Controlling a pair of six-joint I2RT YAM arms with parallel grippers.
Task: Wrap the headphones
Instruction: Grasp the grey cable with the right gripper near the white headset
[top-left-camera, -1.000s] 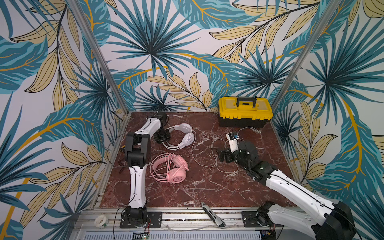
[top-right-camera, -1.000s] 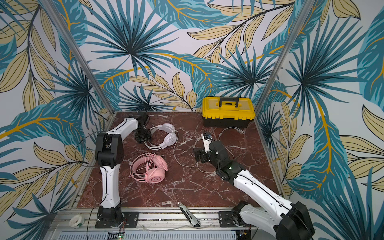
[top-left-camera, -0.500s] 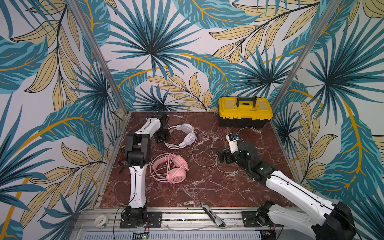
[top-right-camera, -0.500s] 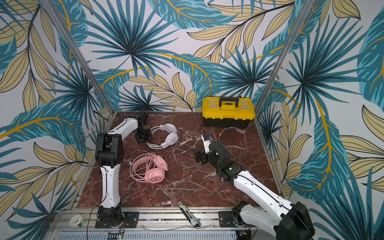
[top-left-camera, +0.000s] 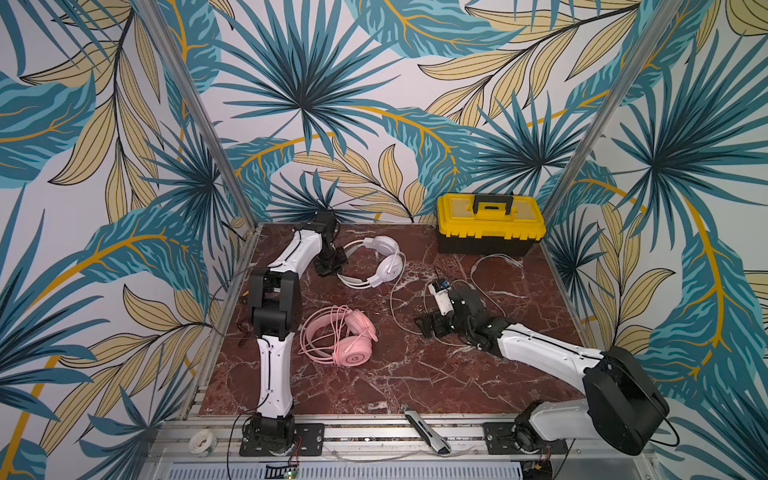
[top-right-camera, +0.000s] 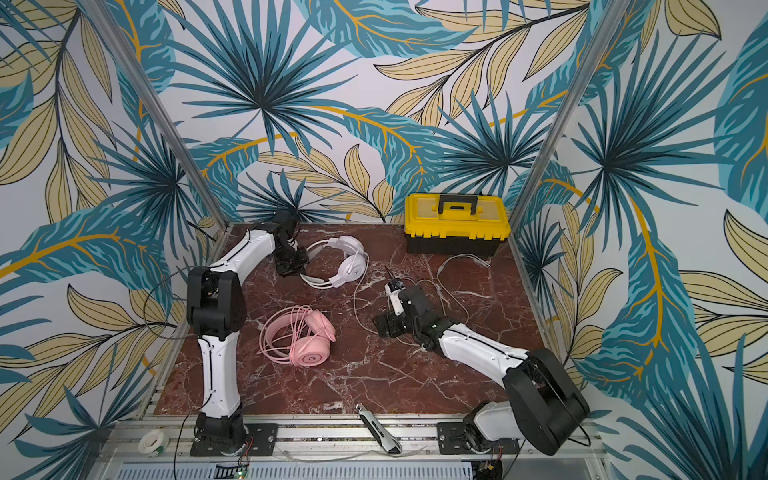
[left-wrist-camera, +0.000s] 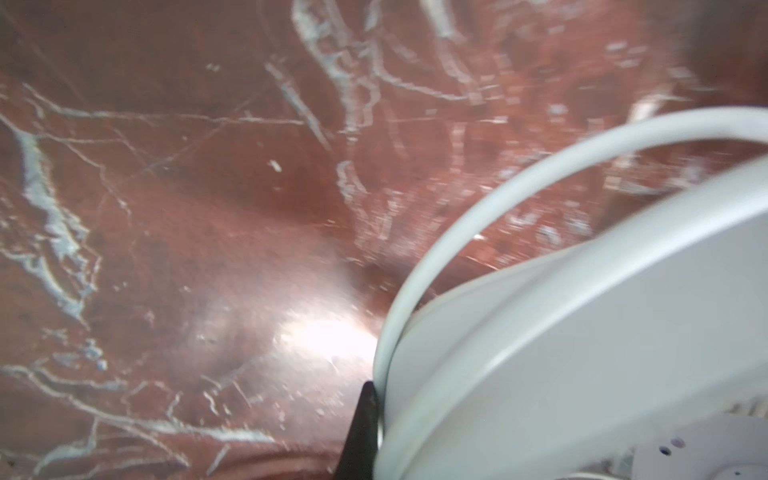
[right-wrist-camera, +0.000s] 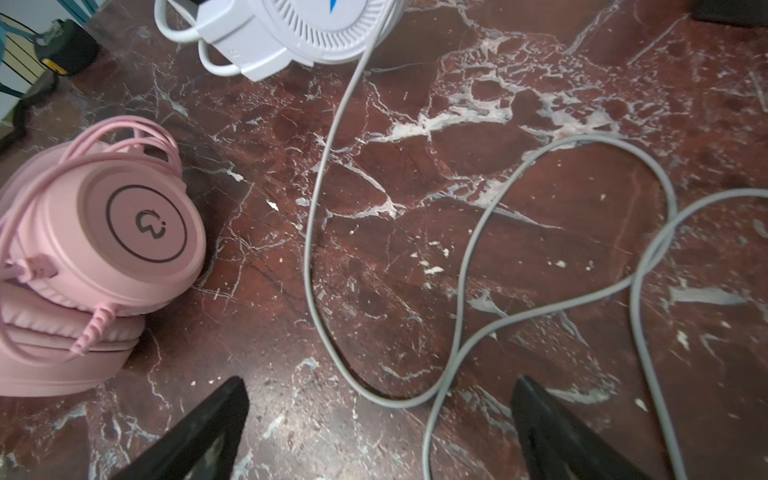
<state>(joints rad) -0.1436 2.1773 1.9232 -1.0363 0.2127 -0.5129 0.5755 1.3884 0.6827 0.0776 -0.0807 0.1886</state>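
red marble-look table (top-left-camera: 374, 386) is carrying everything. yellow toolbox (top-left-camera: 490, 224) is sitting back right, close to the back wall. white headset (top-left-camera: 388, 262) is lying back left of centre, its white cable (top-left-camera: 392, 299) trailing loose across the middle in open loops toward the toolbox. pink headset (top-left-camera: 353, 347) is resting nearer the front, left of centre, cups stacked, pink cable (right-wrist-camera: 94, 326) wound over it. the two headsets are lying apart. surface is showing white veining and pale flecks.

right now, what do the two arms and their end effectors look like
The left arm and right arm have white shells, bulky black joints and thin black cables. The left end effector and right end effector are black; the right's fingers taper.
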